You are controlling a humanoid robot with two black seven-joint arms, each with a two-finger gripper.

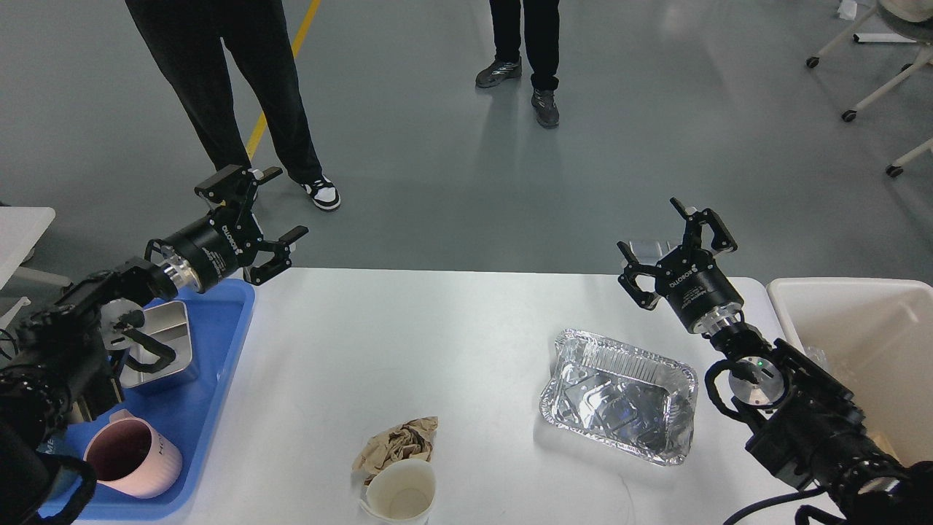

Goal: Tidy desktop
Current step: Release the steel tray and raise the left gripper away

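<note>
The white desktop fills the middle of the head view. On it lie an empty foil tray at the right, a crumpled brown paper near the front, and a white paper cup standing upright just in front of the paper. My left gripper is open and empty, raised over the far left corner above the blue tray. My right gripper is open and empty, raised above the far right edge, behind the foil tray.
A blue tray at the left holds a steel container and a pink mug. A cream bin stands at the right. Two people stand on the floor beyond the table.
</note>
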